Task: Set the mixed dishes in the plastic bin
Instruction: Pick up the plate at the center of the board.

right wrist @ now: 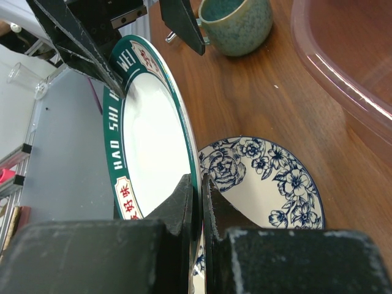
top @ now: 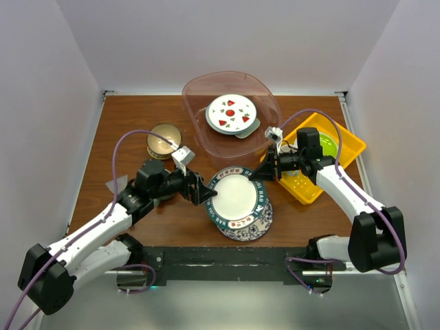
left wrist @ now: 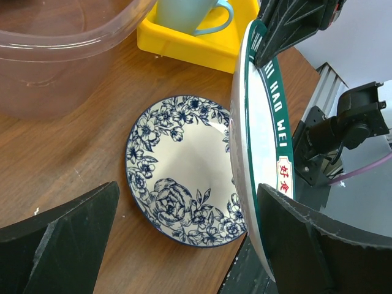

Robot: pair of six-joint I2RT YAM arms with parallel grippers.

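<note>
A white plate with a dark green lettered rim (top: 237, 194) is tilted up on edge above a blue floral plate (top: 251, 227) that lies flat on the table. My right gripper (right wrist: 201, 196) is shut on the green-rimmed plate's rim (right wrist: 147, 141), on the side nearest it. My left gripper (left wrist: 187, 239) is open and straddles the opposite rim (left wrist: 260, 141), which runs close along the right finger (left wrist: 318, 245). The plastic bin (top: 199, 134) stands at the back centre and holds a strawberry plate (top: 232, 112) stacked on a pale tray. A tan bowl (top: 163, 139) sits at the back left.
A yellow perforated tray (top: 347, 148) on the right holds a lime-green plate (top: 328, 146) and a pale teal mug (left wrist: 184, 12). The blue floral plate (left wrist: 180, 168) lies near the table's front edge, by the black mounting rail (top: 227, 260).
</note>
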